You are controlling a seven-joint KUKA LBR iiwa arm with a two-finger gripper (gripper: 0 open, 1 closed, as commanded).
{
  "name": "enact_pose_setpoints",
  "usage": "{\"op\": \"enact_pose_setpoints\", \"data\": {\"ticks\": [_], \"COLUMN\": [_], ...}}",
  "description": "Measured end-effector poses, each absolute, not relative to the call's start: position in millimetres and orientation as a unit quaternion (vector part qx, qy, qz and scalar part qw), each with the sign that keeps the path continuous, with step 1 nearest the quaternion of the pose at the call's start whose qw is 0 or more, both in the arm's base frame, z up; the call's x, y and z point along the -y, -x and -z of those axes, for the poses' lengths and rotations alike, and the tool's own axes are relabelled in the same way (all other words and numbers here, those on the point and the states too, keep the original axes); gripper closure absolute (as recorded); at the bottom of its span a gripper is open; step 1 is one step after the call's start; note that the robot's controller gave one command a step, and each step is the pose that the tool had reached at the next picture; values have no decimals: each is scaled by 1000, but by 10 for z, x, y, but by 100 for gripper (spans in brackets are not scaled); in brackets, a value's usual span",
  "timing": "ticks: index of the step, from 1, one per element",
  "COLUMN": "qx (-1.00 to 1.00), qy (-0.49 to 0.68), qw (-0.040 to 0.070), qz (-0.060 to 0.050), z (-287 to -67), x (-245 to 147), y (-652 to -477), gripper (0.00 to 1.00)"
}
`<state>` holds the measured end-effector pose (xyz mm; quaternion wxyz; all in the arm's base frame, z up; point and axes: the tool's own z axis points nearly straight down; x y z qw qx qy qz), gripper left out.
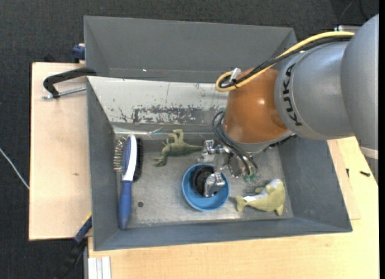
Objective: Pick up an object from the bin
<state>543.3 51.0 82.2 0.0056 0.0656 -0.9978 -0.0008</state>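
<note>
1. Arm (319, 91): biggest thing in view after the bin. It comes in from 3 o'clock and its orange wrist cover (252, 112) sits over the bin's 1 o'clock area. The reach into the bin looks done.
2. Gripper (213, 181): low in the bin, at the blue round bowl (191, 196), w/ its metal tip inside the bowl's opening on the 3 o'clock side. Can't tell if the pincer is spread or pressed together, since the wrist hardware hides it.
3. Task obj: the blue bowl is nearest the gripper. It rests on the floor just toward 5 o'clock of centre and isn't lifted. My read: approach done; grasp unconfirmed; lift and carry-out left.
4. Bin (180, 49): grey metal w/ sloped walls. The back wall at 12 o'clock is scuffed and shiny. The floor (156, 202) is flat, speckled grey and mostly bare from 6 to 8 o'clock.
5. Room, other objs:
   - blue-handled hairbrush (125, 181) at 9 o'clock, lying along the wall, well apart from the bowl;
   - pale yellow toy fish (264, 199) at 4 o'clock, near the bowl but not touching it;
   - green toy dinosaur (174, 147) at 11 o'clock, near the bowl's far rim, apart from it.
6. Judgement: room for a straight-up lift looks ok; the fish is the closest neighbour.
</note>
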Motion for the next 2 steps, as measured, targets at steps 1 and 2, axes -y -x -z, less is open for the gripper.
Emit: {"op": "enact_pose_setpoints", "data": {"ticks": [1,2], "qx": [998,998], "qy": [-65,-65], "qw": [-1,-6], "qz": [1,1], "z": [-869,-1513], "x": [-517,-525], "y": [-5440,-5466], "gripper": [100,100]}}
